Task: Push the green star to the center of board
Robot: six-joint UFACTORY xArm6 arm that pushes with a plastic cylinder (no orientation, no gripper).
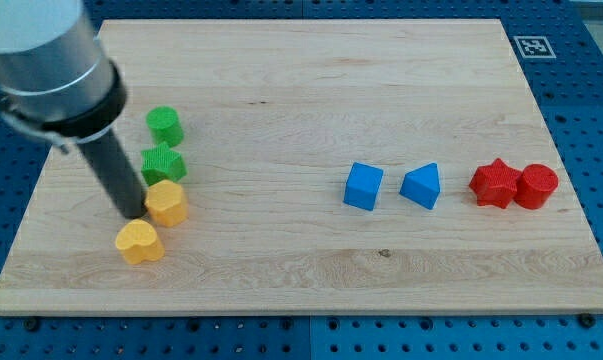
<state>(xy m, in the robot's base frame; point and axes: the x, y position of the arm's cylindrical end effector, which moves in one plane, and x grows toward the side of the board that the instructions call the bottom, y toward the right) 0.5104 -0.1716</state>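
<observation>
The green star (163,163) lies on the wooden board (301,90) at the view's left, just below a green round block (165,125). My tip (134,212) rests on the board just to the left of a yellow hexagon block (167,203), below and left of the green star. A yellow heart block (139,242) lies right below the tip.
A blue cube (363,186) and a blue triangular block (422,186) sit right of centre. A red star (494,183) and a red round block (535,186) touch each other at the view's right.
</observation>
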